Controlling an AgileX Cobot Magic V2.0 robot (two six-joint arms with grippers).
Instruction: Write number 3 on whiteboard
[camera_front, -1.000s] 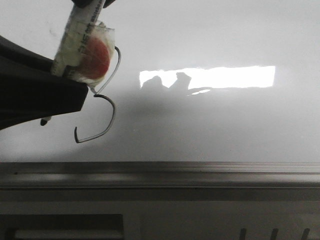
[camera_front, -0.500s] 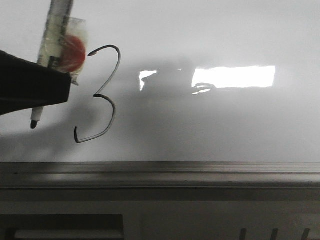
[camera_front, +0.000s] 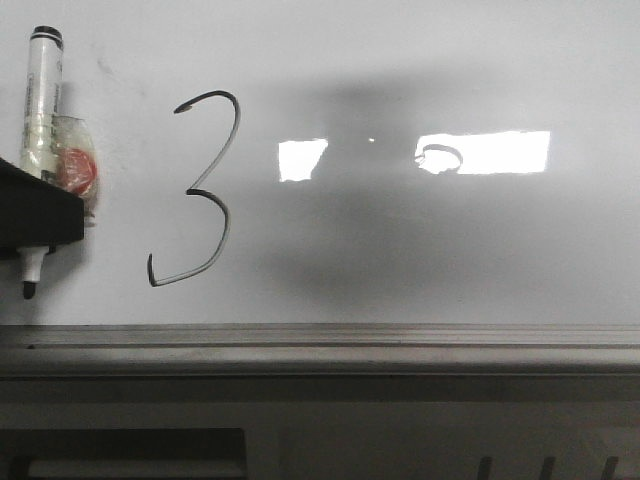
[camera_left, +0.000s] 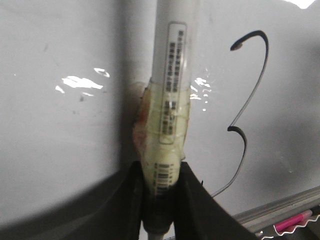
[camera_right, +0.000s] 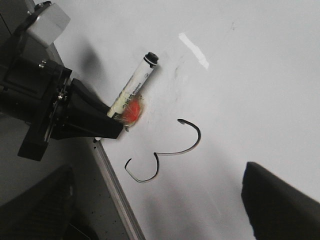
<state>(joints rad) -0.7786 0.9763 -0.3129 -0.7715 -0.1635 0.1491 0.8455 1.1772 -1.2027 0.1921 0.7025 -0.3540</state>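
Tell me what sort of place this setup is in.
Probably a lab or office test bench, though little beyond the board shows. A glossy whiteboard with a grey rail fills the view, a hand-drawn number 3 on it, and the left gripper holds a taped marker.

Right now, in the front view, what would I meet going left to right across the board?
Marker held in the left fingers → number 3 → small glare patch → large glare patch.

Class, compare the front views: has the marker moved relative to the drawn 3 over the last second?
Yes. The marker, gripped by the left end effector, has shifted left, away from the number 3, which it overlapped before.
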